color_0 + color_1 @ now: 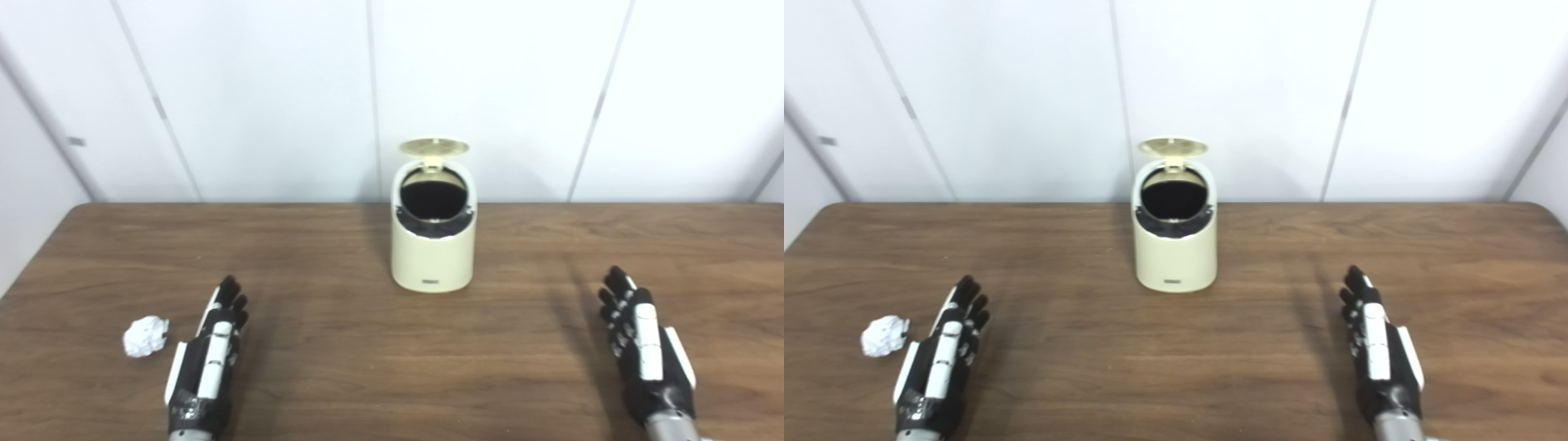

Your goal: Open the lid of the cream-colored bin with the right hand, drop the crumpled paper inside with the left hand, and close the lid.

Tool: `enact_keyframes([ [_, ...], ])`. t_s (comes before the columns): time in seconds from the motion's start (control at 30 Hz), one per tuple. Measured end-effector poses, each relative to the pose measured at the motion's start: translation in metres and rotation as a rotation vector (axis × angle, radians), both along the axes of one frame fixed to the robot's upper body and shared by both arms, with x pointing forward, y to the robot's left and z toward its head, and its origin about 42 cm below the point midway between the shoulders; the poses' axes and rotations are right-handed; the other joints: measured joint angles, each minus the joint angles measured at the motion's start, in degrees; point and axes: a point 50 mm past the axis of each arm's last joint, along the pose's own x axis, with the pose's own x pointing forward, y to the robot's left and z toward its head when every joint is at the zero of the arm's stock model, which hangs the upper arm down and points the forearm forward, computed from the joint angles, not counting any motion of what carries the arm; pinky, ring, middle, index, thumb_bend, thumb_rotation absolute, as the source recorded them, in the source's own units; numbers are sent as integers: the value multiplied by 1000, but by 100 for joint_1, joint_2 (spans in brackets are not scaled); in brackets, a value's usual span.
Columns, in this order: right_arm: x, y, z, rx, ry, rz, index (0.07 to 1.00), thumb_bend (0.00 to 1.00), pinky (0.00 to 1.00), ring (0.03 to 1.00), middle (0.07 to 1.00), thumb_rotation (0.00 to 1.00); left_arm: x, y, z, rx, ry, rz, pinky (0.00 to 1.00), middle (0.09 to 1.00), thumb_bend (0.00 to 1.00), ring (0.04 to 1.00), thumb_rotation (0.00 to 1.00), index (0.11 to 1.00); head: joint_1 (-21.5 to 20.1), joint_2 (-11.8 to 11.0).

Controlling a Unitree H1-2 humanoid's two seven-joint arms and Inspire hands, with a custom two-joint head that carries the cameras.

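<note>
The cream-colored bin [433, 245] stands near the middle of the worktop [343, 343], toward its far edge, with its lid [433, 147] tipped up and the dark inside showing. The crumpled paper [145, 335] lies near the worktop's left edge, just beside my left hand [205, 361] but not touching it. That hand's fingers [229, 300] are stretched out, apart, holding nothing. My right hand [643, 346] lies near the right edge, well apart from the bin, fingers likewise spread and empty.
</note>
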Motion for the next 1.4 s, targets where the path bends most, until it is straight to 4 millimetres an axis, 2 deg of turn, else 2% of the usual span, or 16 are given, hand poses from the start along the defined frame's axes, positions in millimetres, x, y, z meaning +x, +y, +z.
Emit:
enact_keyframes([
  [0.3,0,-6,-4,33,-10,10,950,421,1000,971,973,1000,-1,-4,1,14,-2,2,985,986,438,981,776,984,439,-9],
  [0.37,0,-6,-4,36,-11,11,957,421,1000,971,978,1000,-2,-7,1,28,6,3,967,976,484,969,708,976,554,-26],
  [0.47,0,-7,-4,50,-12,14,963,407,1000,972,984,1000,-5,-12,1,40,29,18,980,971,486,968,540,974,677,-53],
  [0.53,0,-8,-4,53,-10,13,950,398,1000,962,969,1000,-7,-16,0,53,47,30,950,960,526,957,441,969,730,-53],
  [0.73,3,-9,-2,66,1,7,943,378,1000,960,966,1000,-7,-13,6,107,54,51,986,953,655,966,343,970,924,-79],
  [0.87,3,-8,-1,57,5,4,937,374,1000,954,961,1000,-2,-10,22,120,20,70,948,938,703,955,277,956,968,-97],
  [0.93,3,-8,-1,53,7,4,938,377,1000,952,959,1000,1,-9,32,141,0,76,959,937,708,961,265,965,976,-105],
  [1.07,3,-7,0,52,9,7,949,385,1000,954,962,1000,3,0,48,229,-37,87,922,938,751,953,251,956,994,-105],
  [1.2,3,-6,1,54,14,10,968,391,1000,959,970,1000,6,19,59,336,-58,121,878,933,795,928,223,945,994,-105],
  [1.4,3,-5,2,52,17,14,968,380,1000,965,969,1000,6,36,68,495,-54,159,866,910,864,900,197,913,1038,-105],
])
